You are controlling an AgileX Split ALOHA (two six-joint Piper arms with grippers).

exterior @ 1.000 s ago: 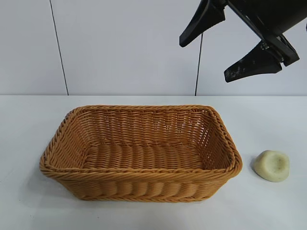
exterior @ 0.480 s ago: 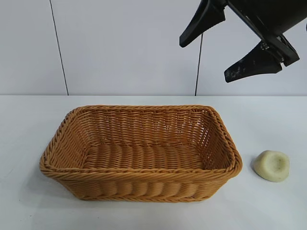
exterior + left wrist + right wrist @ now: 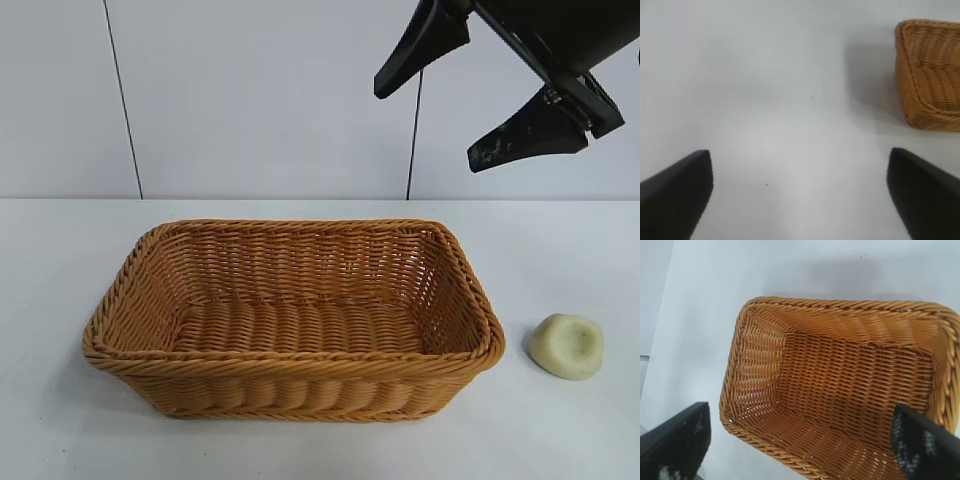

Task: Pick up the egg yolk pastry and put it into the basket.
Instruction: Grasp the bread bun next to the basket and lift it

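The egg yolk pastry (image 3: 567, 346), a small pale cream lump with a dimple on top, lies on the white table just right of the basket (image 3: 290, 362). The basket is large, orange-tan wicker, and holds nothing. My right gripper (image 3: 424, 130) hangs open high above the basket's right end, well clear of the pastry. In the right wrist view the right gripper (image 3: 800, 412) has only the basket (image 3: 840, 304) below it, and the pastry is out of that view. My left gripper (image 3: 799, 154) is open over bare table, with one basket corner (image 3: 930, 75) off to the side.
The white table (image 3: 60, 260) spreads around the basket on all sides. A pale panelled wall (image 3: 260, 100) closes off the back. The left arm is outside the exterior view.
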